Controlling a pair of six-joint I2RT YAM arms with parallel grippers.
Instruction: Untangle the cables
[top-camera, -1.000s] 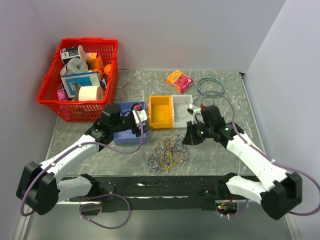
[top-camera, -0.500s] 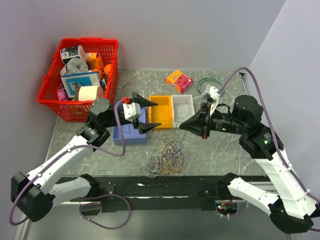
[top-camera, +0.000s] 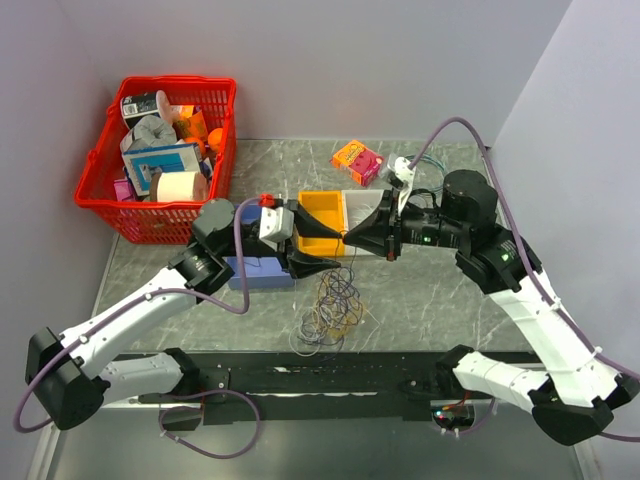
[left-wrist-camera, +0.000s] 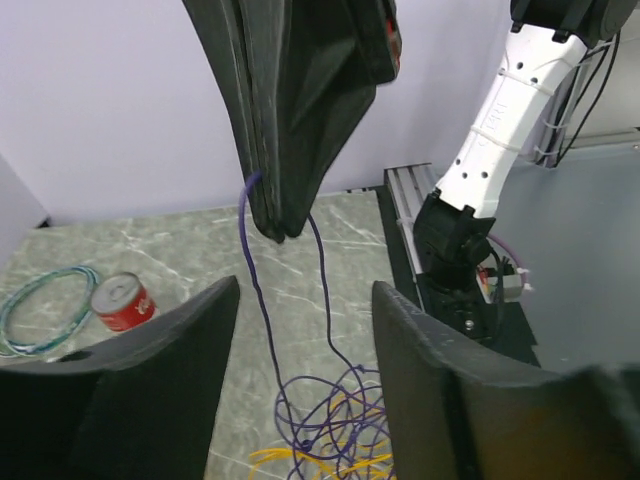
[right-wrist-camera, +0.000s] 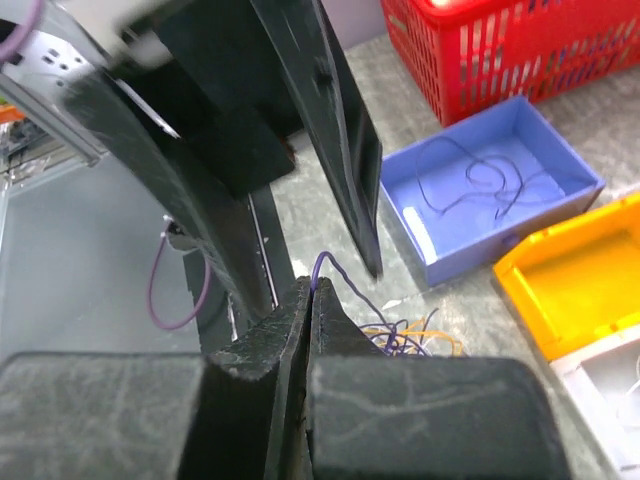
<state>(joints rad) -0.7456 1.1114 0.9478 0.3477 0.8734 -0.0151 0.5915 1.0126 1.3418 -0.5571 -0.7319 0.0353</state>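
The cables (top-camera: 330, 305) lie in a loose bunch of dark purple, yellow-orange and white loops on the table in front of the bins. My right gripper (top-camera: 348, 237) is shut on one purple cable (right-wrist-camera: 345, 280) and holds it up, so two strands (left-wrist-camera: 250, 270) hang down to the bunch (left-wrist-camera: 340, 430). My left gripper (top-camera: 338, 250) is open, level with the right gripper's tip, with its fingers (left-wrist-camera: 150, 400) either side of the hanging strands and touching nothing. The left fingers (right-wrist-camera: 330, 130) also show in the right wrist view.
A blue bin (top-camera: 255, 270) holds a purple wire (right-wrist-camera: 480, 180). A yellow bin (top-camera: 322, 215) and a white bin (top-camera: 365, 205) stand beside it. A red basket (top-camera: 160, 160) is at the back left. An orange box (top-camera: 358, 160), a teal wire ring (left-wrist-camera: 40, 310) and a red can (left-wrist-camera: 120, 300) lie at the back right.
My right gripper has risen and moved left with the purple cable, drawing it out of the bunch. My left gripper, still open, has swung right to meet it.
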